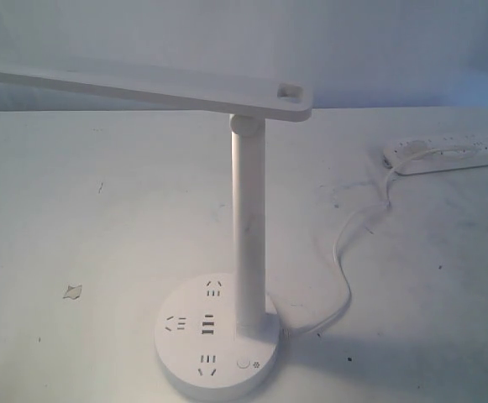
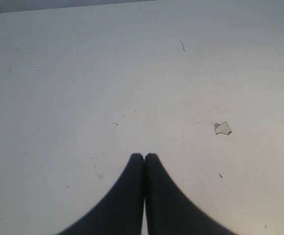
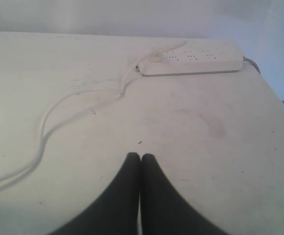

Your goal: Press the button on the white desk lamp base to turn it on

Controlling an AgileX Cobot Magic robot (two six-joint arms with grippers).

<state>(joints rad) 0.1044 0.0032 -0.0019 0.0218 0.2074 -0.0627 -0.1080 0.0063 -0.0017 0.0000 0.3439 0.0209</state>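
Note:
The white desk lamp (image 1: 249, 218) stands near the front of the exterior view, its long flat arm (image 1: 143, 88) reaching to the left. Its round base (image 1: 185, 357) carries dark socket slots, and the tiny ringed button (image 1: 243, 364) sits in front of the post beside a sun mark. Neither gripper appears in the exterior view. My left gripper (image 2: 144, 156) is shut with nothing in it, above bare table. My right gripper (image 3: 141, 156) is also shut and holds nothing; the lamp does not show in either wrist view.
A long white power strip (image 1: 449, 155) lies at the back right, also the power strip (image 3: 190, 62) in the right wrist view. The lamp's cord (image 1: 344, 252) loops from it to the base. A chipped spot (image 1: 72, 291) marks the table on the left.

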